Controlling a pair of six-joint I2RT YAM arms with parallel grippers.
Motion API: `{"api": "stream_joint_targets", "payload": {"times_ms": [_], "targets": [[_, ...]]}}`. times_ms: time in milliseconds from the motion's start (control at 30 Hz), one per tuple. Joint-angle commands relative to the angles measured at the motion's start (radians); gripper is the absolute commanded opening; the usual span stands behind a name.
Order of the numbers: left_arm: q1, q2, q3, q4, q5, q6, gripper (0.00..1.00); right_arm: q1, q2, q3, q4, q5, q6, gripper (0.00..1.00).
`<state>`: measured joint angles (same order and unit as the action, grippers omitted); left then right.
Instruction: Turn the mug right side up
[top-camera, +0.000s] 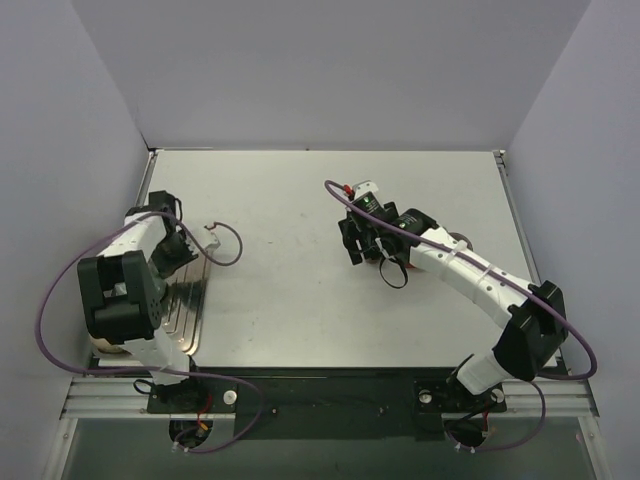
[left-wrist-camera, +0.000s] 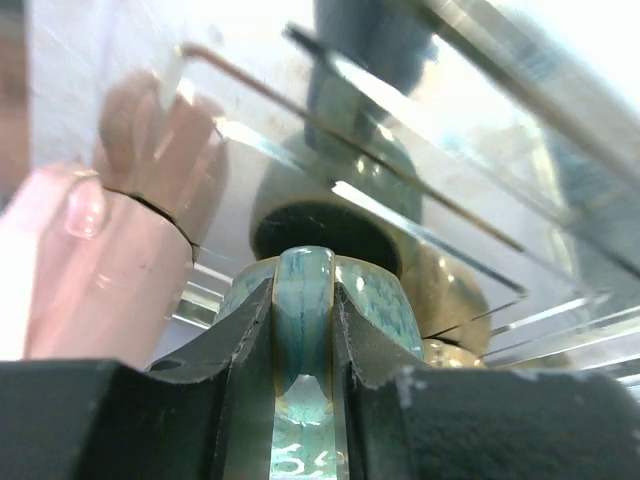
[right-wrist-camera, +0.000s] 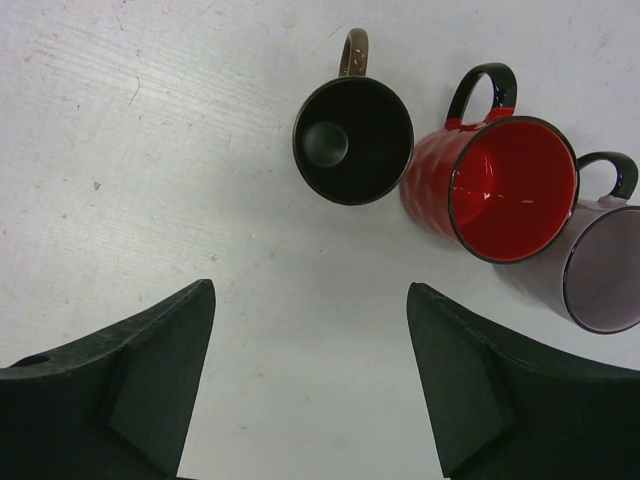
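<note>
Black mug, red mug, lilac mug right, teal mug, pink mug left, five in all, one rack

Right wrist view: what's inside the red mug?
The red mug stands open end up. Only its glossy red lining shows, with no contents visible. The inner wall nearest the black mug is covered by the red mug's own rim.

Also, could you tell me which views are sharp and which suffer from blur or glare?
Left wrist view: background blurred, glare at upper right, only the teal mug in the left gripper crisp. Right wrist view: sharp, even light, glints inside the red mug. Top view: evenly lit, soft shadows.
</note>
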<state>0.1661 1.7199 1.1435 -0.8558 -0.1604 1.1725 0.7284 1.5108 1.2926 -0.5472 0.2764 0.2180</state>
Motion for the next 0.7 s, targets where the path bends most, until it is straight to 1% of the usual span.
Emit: {"api": "stream_joint_targets", "payload": {"times_ms": [0,33,100,133,167,200,233,267,300,333,367,400,433,467,500,533,633,667], "targets": [[-0.069,-0.155,0.148,-0.173,0.189,-0.094,0.0,0.035,-0.08,0.028,-0.053,0.055,0.0,0.72],[-0.08,-0.184,0.166,-0.21,0.212,-0.112,0.0,0.04,-0.101,0.03,-0.054,0.064,0.001,0.72],[-0.115,-0.222,0.238,-0.239,0.33,-0.204,0.0,0.06,-0.133,0.034,-0.053,0.07,0.004,0.72],[-0.141,-0.245,0.289,-0.265,0.366,-0.27,0.0,0.077,-0.147,0.039,-0.053,0.07,0.004,0.72],[-0.154,-0.255,0.348,-0.276,0.443,-0.311,0.0,0.086,-0.173,0.042,-0.043,0.07,0.001,0.72],[-0.189,-0.276,0.381,-0.287,0.481,-0.385,0.0,0.118,-0.19,0.042,-0.022,0.069,0.001,0.72],[-0.198,-0.284,0.433,-0.293,0.574,-0.43,0.0,0.134,-0.22,0.042,-0.007,0.051,-0.003,0.72],[-0.215,-0.299,0.462,-0.295,0.619,-0.507,0.0,0.159,-0.253,0.033,0.036,0.031,-0.003,0.73],[-0.223,-0.307,0.505,-0.289,0.718,-0.542,0.0,0.173,-0.271,0.027,0.059,-0.021,-0.003,0.73],[-0.237,-0.325,0.519,-0.254,0.758,-0.638,0.0,0.195,-0.29,0.007,0.126,-0.066,0.013,0.73],[-0.243,-0.336,0.541,-0.233,0.807,-0.684,0.0,0.198,-0.329,-0.028,0.179,-0.142,0.03,0.73],[-0.264,-0.347,0.55,-0.188,0.821,-0.774,0.0,0.201,-0.374,-0.062,0.296,-0.237,0.087,0.77],[-0.286,-0.353,0.57,-0.171,0.849,-0.81,0.0,0.203,-0.391,-0.138,0.393,-0.299,0.116,0.79],[-0.299,-0.359,0.578,-0.14,0.866,-0.876,0.0,0.2,-0.418,-0.171,0.584,-0.374,0.197,0.84],[-0.322,-0.364,0.593,-0.121,0.904,-0.914,0.0,0.203,-0.423,-0.223,0.649,-0.399,0.234,0.85],[-0.333,-0.367,0.601,-0.102,0.924,-0.968,0.0,0.203,-0.419,-0.231,0.752,-0.437,0.288,0.85],[-0.393,-0.375,0.619,-0.062,1.041,-1.088,0.0,0.206,-0.391,-0.228,0.838,-0.48,0.34,0.85],[-0.404,-0.381,0.619,-0.033,1.07,-1.112,0.0,0.206,-0.377,-0.228,0.901,-0.511,0.369,0.85]]}}
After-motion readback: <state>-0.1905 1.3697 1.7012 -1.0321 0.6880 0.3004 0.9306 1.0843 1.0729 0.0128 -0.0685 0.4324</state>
